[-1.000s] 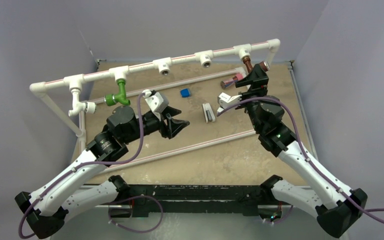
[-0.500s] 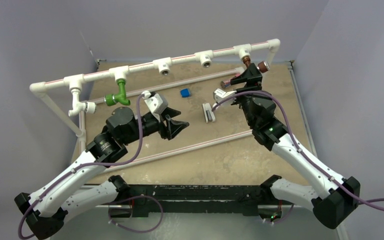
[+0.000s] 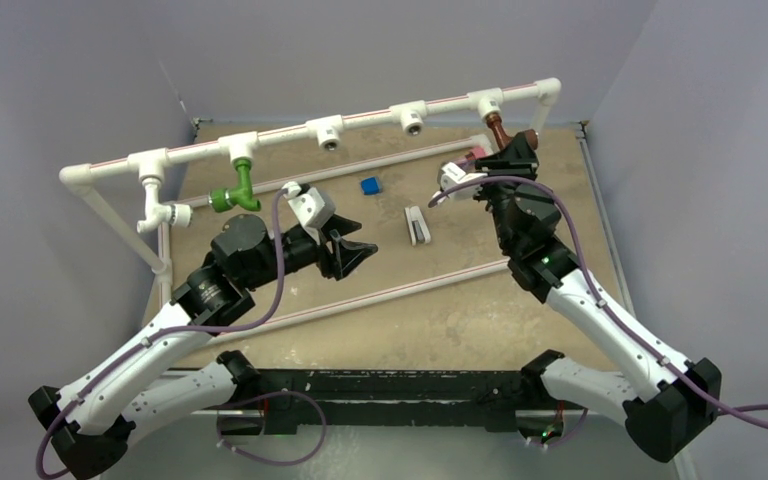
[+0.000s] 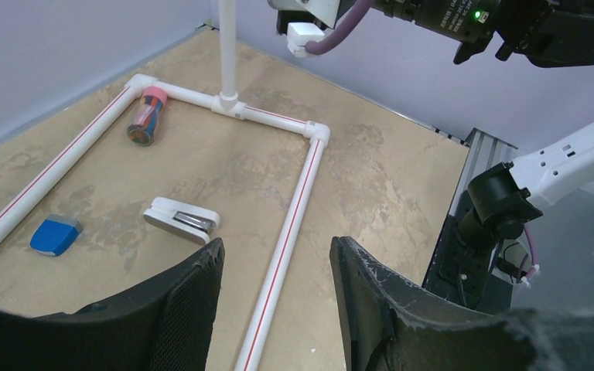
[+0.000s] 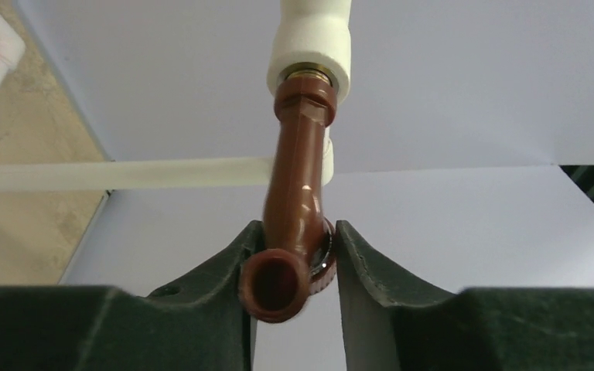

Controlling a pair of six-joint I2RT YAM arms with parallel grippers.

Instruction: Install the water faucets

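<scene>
The reddish-brown faucet (image 5: 298, 185) hangs from the white T-fitting (image 5: 310, 46) at the right end of the raised pipe. My right gripper (image 5: 292, 267) is shut on its spout end, with a finger pressing each side. From above, the reddish-brown faucet (image 3: 497, 131) shows just over the right gripper (image 3: 513, 150). The green faucet (image 3: 237, 190) and the white faucet (image 3: 156, 212) hang from fittings on the pipe's left part. My left gripper (image 3: 362, 249) hovers over mid-table, open and holding nothing; its fingers (image 4: 193, 290) frame a floor pipe.
Two T-fittings (image 3: 328, 132) (image 3: 412, 120) on the raised pipe frame (image 3: 280, 131) carry nothing. On the table lie a blue block (image 3: 369, 185), a white stapler-like piece (image 3: 417, 225) and a pink-capped cylinder (image 4: 147, 116). A floor pipe (image 3: 400, 290) runs across the middle.
My right gripper has shifted slightly at the reddish-brown faucet and closed from wide open onto it. The left arm has stayed put.
</scene>
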